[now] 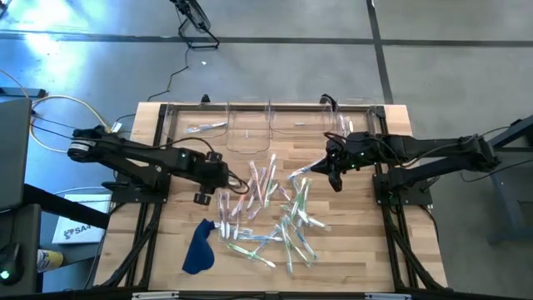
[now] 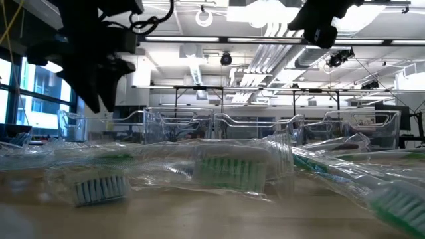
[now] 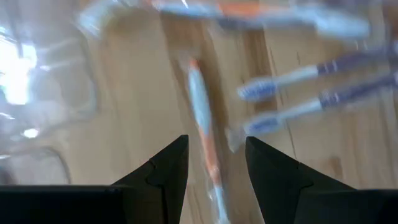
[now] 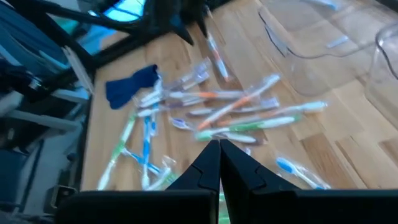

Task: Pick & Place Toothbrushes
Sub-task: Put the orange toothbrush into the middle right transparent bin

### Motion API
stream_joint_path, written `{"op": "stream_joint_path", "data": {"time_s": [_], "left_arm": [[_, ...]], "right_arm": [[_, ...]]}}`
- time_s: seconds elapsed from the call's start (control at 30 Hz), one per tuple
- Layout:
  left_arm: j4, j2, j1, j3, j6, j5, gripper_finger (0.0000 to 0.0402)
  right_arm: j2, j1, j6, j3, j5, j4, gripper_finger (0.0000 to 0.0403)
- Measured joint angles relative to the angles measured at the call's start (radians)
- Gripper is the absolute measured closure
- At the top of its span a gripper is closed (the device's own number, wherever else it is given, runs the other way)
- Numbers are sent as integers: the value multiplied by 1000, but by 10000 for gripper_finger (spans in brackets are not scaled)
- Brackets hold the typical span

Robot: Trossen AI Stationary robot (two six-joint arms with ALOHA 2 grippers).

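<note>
Toothbrushes [image 1: 266,208] heaped (no legible labels).

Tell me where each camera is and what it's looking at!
High view: above the table, looking straight down on both arms, the toothbrushes and blue cloth.
Low view: at tabletop height, looking across wrapped brushes at the clear bins; arms hang from above.
Left wrist view: looks past the open left gripper at an orange brush.
Right wrist view: looks past the shut right gripper at the pile.
High and right wrist views share the cloth.
</note>
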Motion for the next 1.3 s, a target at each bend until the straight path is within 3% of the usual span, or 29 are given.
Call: {"op": "stream_joint_path", "data": {"time_s": [0.3, 0.63, 0.83, 1.3], "left_arm": [[-7, 43, 21, -4, -20, 29, 248], [0, 45, 199, -31, 64, 176, 289], [-39, 45, 223, -31, 88, 189, 306], [-79, 45, 223, -70, 114, 167, 295]], "right_arm": [[49, 6, 7, 0, -11, -6, 401], [51, 46, 4, 0, -28, -10, 401], [51, 66, 4, 0, -25, -23, 401], [50, 67, 3, 0, 24, -24, 401]]}}
